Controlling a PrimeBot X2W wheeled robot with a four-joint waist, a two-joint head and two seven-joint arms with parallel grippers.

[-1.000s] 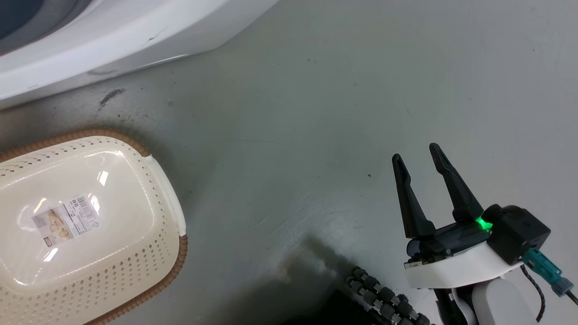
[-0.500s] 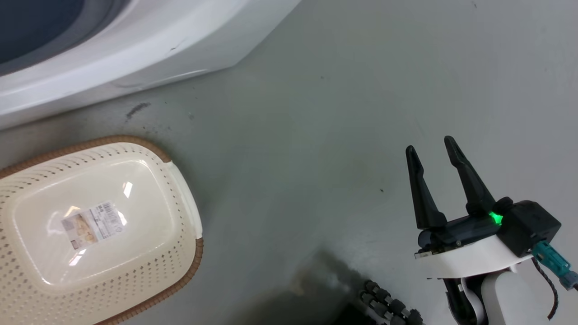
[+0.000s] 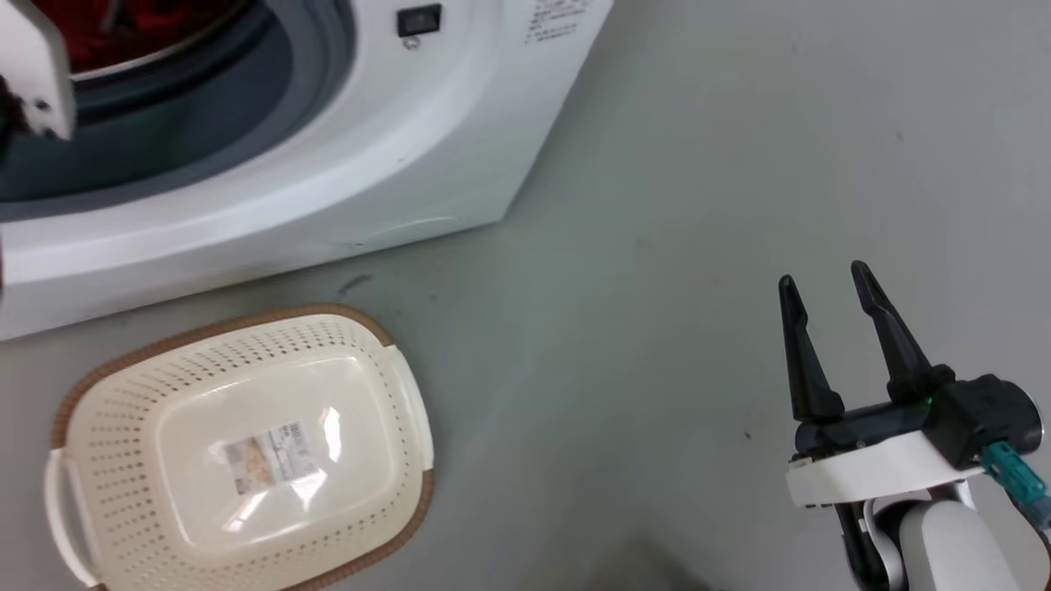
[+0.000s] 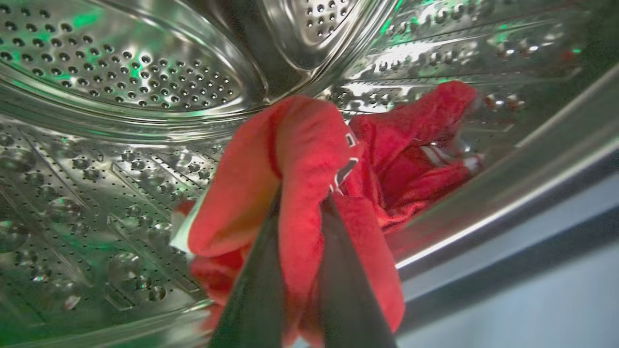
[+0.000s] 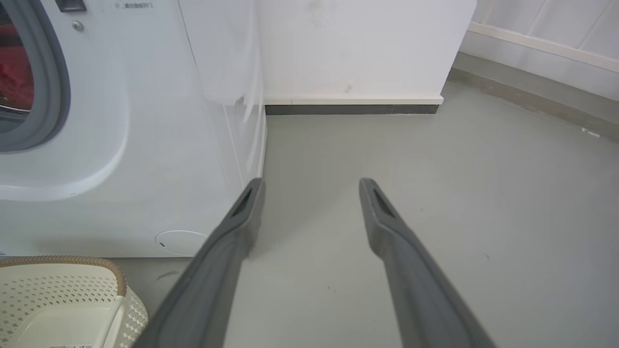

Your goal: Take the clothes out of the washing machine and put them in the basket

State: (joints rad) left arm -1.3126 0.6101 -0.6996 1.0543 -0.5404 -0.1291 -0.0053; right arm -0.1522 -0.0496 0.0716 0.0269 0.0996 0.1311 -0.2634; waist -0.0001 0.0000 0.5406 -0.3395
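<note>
left hand [image 4: 302,199] seemingly pinching the clothes [image 4: 309,140], its tips hidden under them; right hand [image 3: 823,275] splayed

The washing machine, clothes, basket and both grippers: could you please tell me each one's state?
washing machine: porthole open, drum not yet emptied.
clothes: red, bunched in the drum, one fold pinched.
basket: upright on the floor, empty but for a label.
left gripper: jaws shut on the clothes, inside the drum.
right gripper: jaws open, empty, above the floor.
</note>
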